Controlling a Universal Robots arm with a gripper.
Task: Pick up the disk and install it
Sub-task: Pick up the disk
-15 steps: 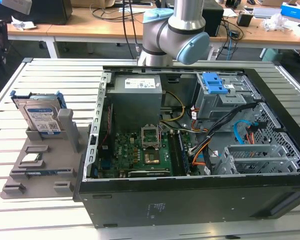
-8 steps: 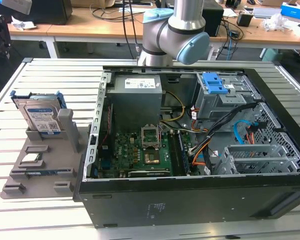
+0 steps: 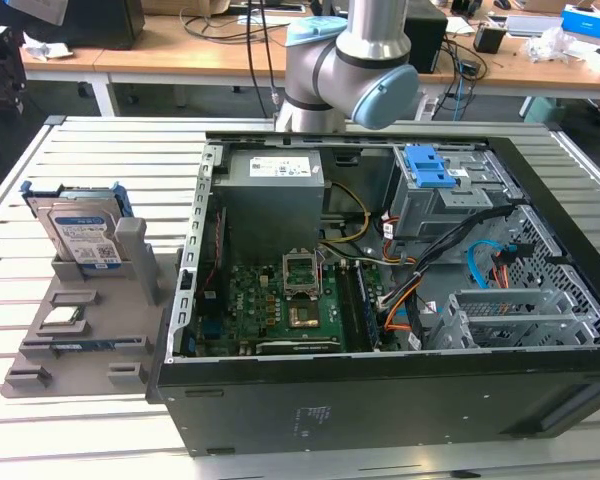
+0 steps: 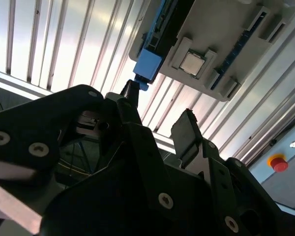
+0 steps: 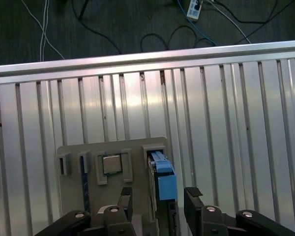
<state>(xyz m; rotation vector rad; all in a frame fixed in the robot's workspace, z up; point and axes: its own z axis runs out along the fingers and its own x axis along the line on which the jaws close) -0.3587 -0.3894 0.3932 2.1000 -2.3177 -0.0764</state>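
An opened gripper (image 5: 159, 192) is pictured above a slatted metal desk (image 3: 100, 150), its two black fingers (image 5: 191, 196) set apart with nothing clasped between them. The disk (image 3: 80, 235) is seen standing on edge in a slot of a grey holder (image 3: 80, 340) towards the exterior view's left, beside an open computer case (image 3: 380, 400) and apart from it. In both wrist views the disk (image 5: 162, 179) is met edge-on, its blue rail lined up with the gap between the fingers.

The step in hand is judged to be the approach for the pick-up. It would be done well if the gripper (image 4: 159, 101) were kept centred over the disk's (image 4: 148, 64) upper edge, the fingers (image 4: 187, 128) brought down on either side of the flat faces, not on the plastic rails, and the descent held straight so that the holder's (image 4: 221, 29) walls and the small square chip (image 5: 111, 163) lying alongside are not struck. A straight, upright lift is thought safest, as the slot looks close-fitting.

Much is left uncertain. The disk's lower part is hidden inside the slot. The height of the gripper above it cannot be judged. The arm (image 3: 350, 60) is cut off at the edge of the exterior view. Which bay of the case is meant to receive the disk cannot be told for certain.
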